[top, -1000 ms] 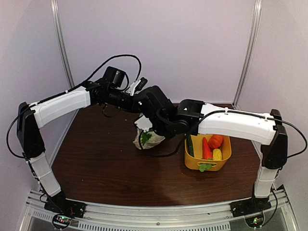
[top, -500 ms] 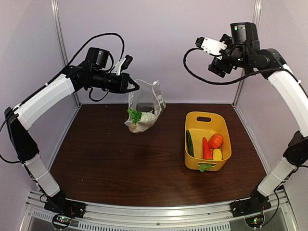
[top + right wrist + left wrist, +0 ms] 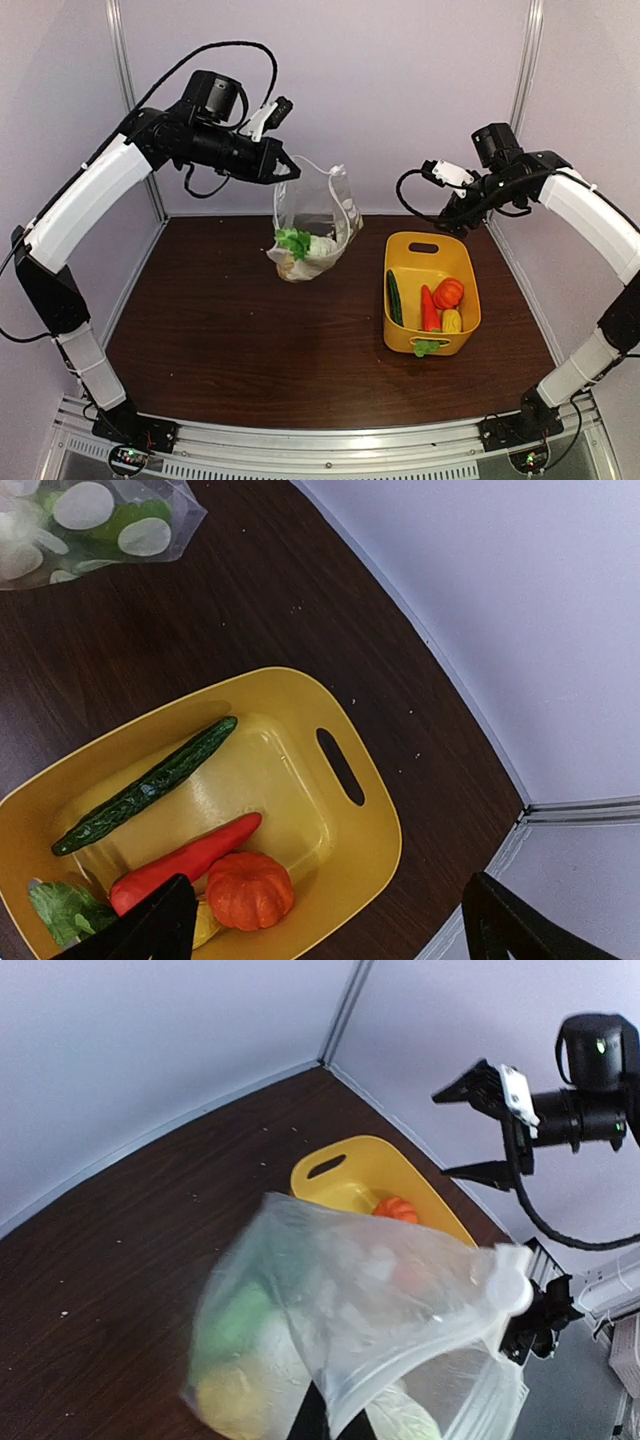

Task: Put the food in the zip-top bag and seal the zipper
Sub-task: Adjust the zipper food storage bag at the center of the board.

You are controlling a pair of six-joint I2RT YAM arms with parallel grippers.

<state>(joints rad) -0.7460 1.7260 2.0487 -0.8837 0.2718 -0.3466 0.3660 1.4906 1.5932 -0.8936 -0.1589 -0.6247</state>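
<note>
Left gripper clamped on top edge of zip-top bag, upper centre of frame, with green and white food inside. Right gripper, fingers spread wide, above yellow basket at right — cucumber, red pepper, orange pumpkin in it.

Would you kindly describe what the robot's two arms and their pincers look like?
Both the left arm and right arm have white shells over black joints, with black cables looping off the wrists. The left pincer and right pincer are black, two-fingered, each beside a white camera mount.
</note>
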